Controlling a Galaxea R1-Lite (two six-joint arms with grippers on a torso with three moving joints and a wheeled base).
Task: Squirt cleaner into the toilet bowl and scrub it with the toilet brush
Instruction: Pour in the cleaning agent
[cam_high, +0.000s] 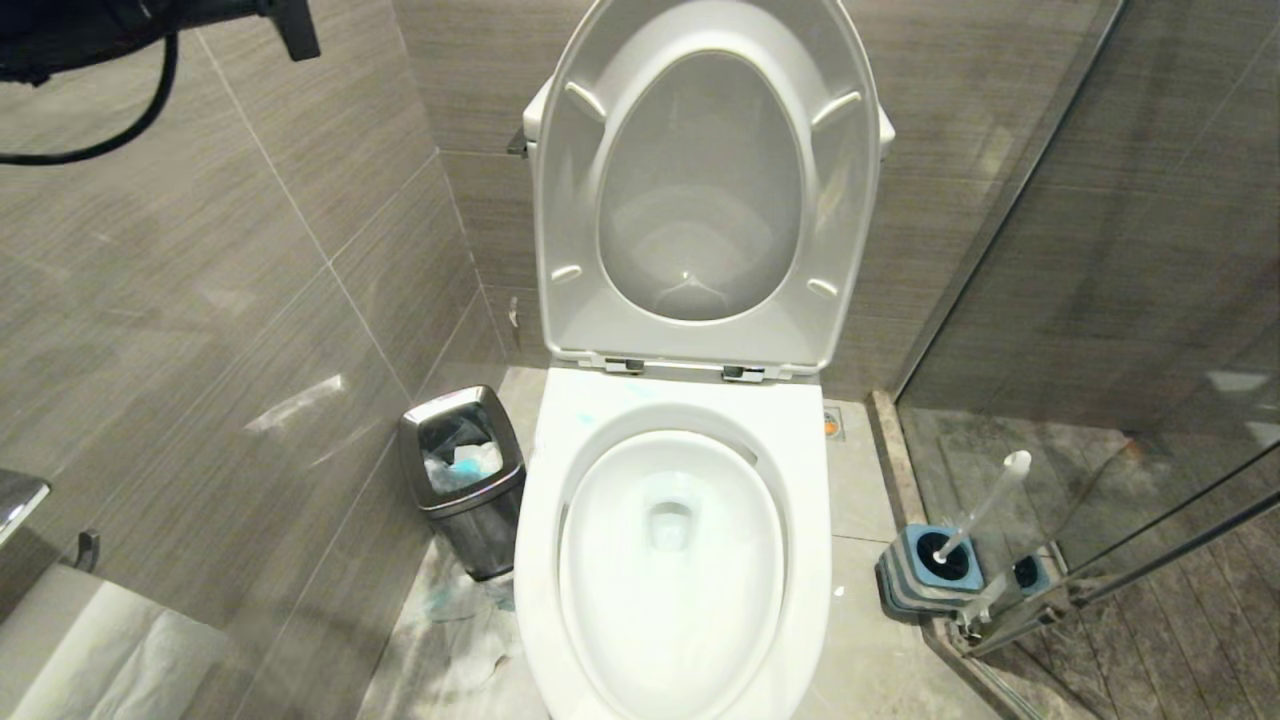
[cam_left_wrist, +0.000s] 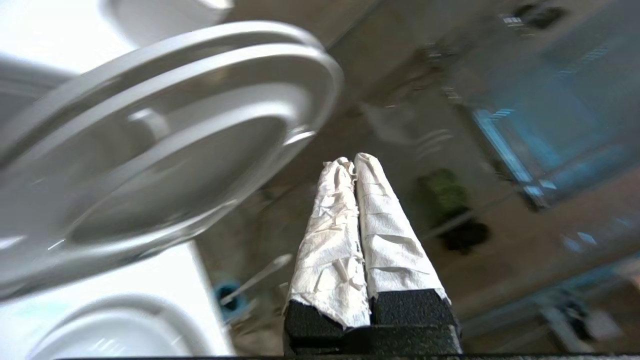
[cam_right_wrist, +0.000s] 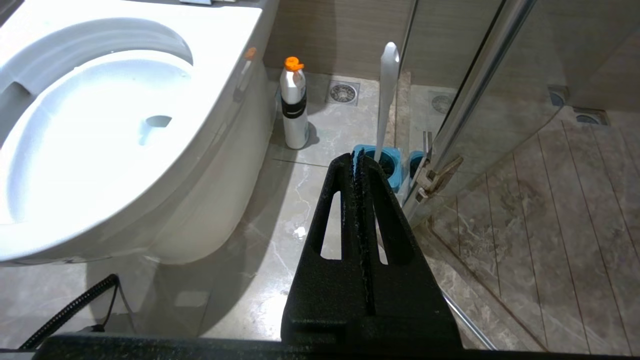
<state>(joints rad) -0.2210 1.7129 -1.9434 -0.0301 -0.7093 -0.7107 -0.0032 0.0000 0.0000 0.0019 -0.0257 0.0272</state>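
Both grippers clenched on nothing - left gripper (cam_left_wrist: 354, 162) up by the lid (cam_left_wrist: 165, 145), right gripper (cam_right_wrist: 358, 159) parked. Brush (cam_right_wrist: 386, 107) just past the right fingertips - a closed-finger reach could tip it

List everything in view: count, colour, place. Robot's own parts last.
Glossy white ceramic toilet bowl: one, white, centre, seat and lid raised.
Long white-handled toilet brush: one, white, leaning in its holder, right of the bowl.
Blue-and-grey striped brush holder: one, on the floor by the glass shower door.
Small steel waste bin: one, silver, left of the bowl, crumpled paper inside.
White bottle with orange cap: one, on the floor beside the bowl.
Round floor drains: several, behind the bottle and behind the shower glass.
Left claw: fingers wrapped in white paper, shut, empty, raised.
Right claw: black, shut, empty, above the floor.
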